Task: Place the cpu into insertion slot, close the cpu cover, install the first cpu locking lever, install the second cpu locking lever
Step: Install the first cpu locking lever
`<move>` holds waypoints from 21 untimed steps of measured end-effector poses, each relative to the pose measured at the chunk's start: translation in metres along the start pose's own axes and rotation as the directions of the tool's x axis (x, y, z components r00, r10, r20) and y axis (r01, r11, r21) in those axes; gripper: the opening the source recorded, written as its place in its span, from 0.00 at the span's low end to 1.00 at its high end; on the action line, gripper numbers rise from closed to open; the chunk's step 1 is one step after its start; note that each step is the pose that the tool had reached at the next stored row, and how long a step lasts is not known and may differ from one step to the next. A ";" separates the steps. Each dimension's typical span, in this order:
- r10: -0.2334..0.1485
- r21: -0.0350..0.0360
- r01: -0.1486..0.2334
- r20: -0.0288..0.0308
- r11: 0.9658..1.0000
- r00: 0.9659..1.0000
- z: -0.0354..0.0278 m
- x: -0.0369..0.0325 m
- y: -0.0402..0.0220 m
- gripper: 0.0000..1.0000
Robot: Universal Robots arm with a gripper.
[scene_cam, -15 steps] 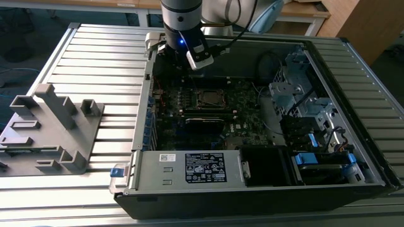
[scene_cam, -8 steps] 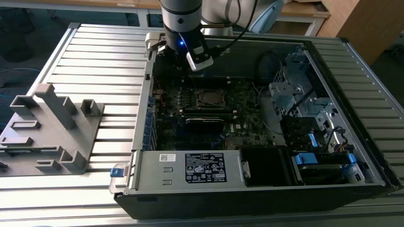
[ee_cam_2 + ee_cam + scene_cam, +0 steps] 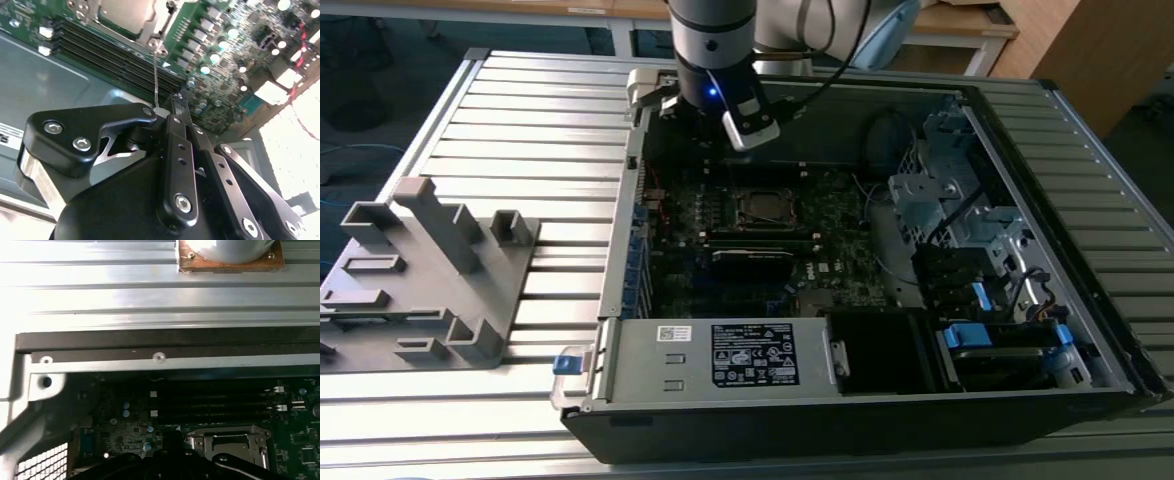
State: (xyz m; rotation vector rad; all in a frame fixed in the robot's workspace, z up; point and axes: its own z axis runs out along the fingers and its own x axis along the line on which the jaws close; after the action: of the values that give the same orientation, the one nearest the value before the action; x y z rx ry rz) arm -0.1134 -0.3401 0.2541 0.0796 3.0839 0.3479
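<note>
- Your pincer (image 3: 176,100) has its fingers together, low over the board (image 3: 225,50). The thin lever (image 3: 155,75) ends right at its side. The tip is not nipped.
- The cpu (image 3: 125,14) lies in the slot (image 3: 765,207), mid-board, with the cover (image 3: 148,34) flat over it.
- Press the lever slowly and steer it under its hook. It will likely spring back, so keep contact near its tip.

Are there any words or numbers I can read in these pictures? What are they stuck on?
None can be read as it stands.
Black label on the grey metal box at the front of the computer case: white print, too small to read.
White sticker on the same box: too small to read.
White mark on the motherboard: blurred, not readable.
</note>
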 end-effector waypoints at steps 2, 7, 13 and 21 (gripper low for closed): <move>0.000 0.000 0.000 0.000 1.000 1.000 0.0003 -0.0058 0.0003 0.11; 0.000 0.000 0.000 0.000 1.000 1.000 0.0010 -0.0206 0.0009 0.11; 0.000 0.000 0.000 0.000 1.000 1.000 0.0017 -0.0342 0.0015 0.11; 0.000 0.001 0.000 0.000 1.000 1.000 0.0023 -0.0354 0.0016 0.11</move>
State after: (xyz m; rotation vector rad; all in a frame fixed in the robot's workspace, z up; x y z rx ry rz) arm -0.0779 -0.3400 0.2534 0.0795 3.0841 0.3456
